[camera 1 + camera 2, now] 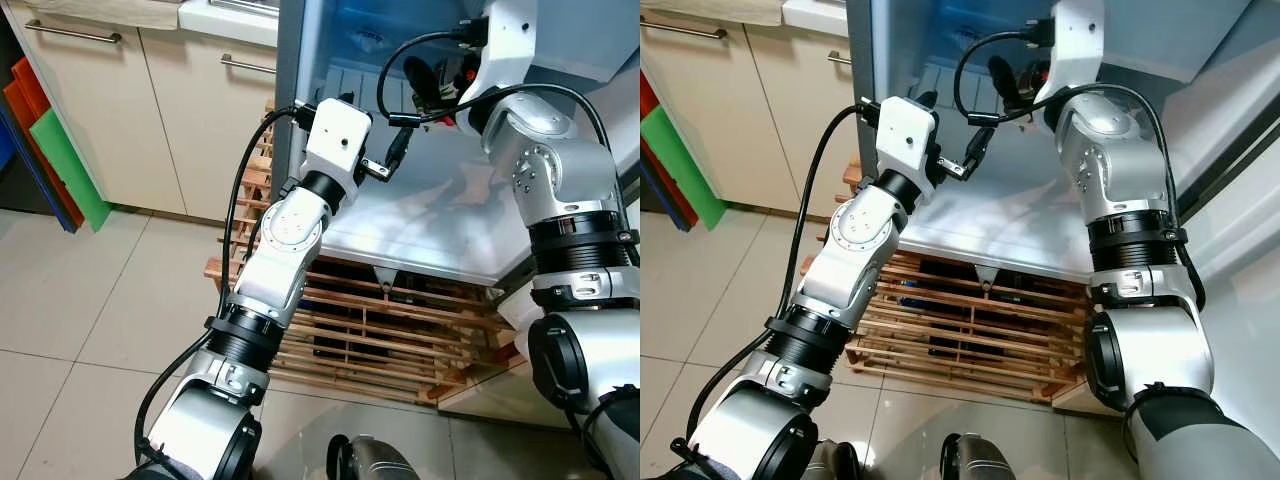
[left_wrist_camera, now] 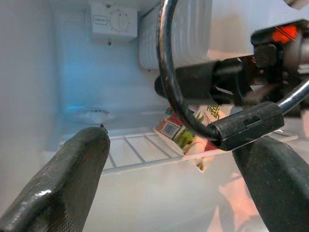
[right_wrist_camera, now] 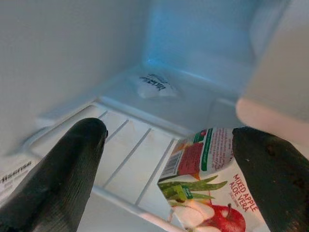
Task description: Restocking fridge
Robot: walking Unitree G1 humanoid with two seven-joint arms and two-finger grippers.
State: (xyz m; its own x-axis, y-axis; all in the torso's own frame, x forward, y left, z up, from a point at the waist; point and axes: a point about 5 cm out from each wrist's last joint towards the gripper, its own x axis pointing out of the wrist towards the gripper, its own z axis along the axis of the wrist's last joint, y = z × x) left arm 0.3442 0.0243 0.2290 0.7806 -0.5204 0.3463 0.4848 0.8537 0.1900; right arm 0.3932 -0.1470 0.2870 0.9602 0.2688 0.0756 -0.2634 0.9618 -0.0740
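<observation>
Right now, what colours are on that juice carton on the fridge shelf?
The carton is white with red and green print; right wrist view shows it best.

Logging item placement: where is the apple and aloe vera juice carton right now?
The red-and-green juice carton lies tilted on the white wire fridge shelf, between the right end effector's open fingers.

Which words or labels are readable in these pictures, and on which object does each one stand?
"MIXED APPLE ALOE VERA": on the juice carton lying on the white wire shelf inside the fridge.
Smaller print on the carton's side panel: too small to read.
Dark print on the clear bag at the back: blurred, unreadable.
Label on the thermostat box: too small to read.
</observation>
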